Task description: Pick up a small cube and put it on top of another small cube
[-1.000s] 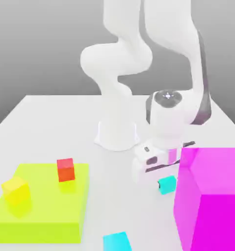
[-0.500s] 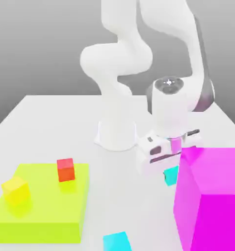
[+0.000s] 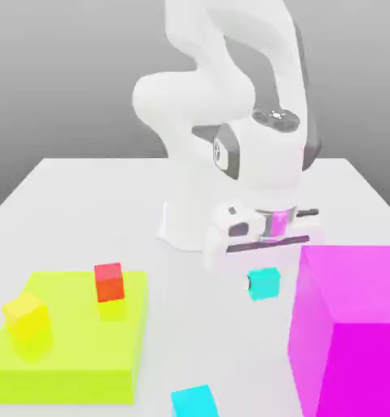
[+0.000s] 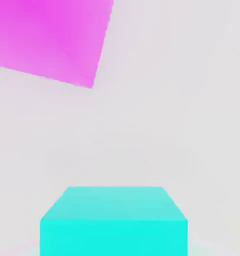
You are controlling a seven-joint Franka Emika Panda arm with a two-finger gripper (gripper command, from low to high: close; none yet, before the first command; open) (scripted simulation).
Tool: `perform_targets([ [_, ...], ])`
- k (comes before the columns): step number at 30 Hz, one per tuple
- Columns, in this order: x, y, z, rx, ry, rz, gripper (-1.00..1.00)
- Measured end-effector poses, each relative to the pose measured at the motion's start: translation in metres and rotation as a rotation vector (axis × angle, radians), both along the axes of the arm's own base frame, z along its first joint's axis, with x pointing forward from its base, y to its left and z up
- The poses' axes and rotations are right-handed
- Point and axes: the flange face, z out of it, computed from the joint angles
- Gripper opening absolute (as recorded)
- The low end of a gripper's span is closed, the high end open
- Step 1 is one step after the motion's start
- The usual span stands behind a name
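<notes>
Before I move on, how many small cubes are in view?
4: turquoise held at the tool; red and yellow on the lime block; sky-blue at the exterior view's bottom edge. The magenta block may hide others.

A yellow cube [image 3: 26, 317] on a lime slab [image 3: 76, 342], a sky-blue cube [image 3: 195, 402], a magenta block [image 3: 352, 334]

A smooth, pale grey-white worktop [image 3: 238, 366] spreads toward six o'clock in the exterior view; toward twelve o'clock rises a plain grey backdrop [image 3: 76, 73], lighter at the top, under bright, even light.
</notes>
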Motion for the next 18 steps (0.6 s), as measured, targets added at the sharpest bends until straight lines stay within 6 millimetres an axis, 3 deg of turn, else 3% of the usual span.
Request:
perform_targets([
  [8,0.020,-0.111,0.047,-0.023,-0.014,-0.637,-1.00],
  [16,-0.005,-0.215,0.098,0.015,-0.021,-1.261,-1.00],
  [18,-0.007,-0.224,0.088,0.020,-0.021,-1.313,-1.00],
])
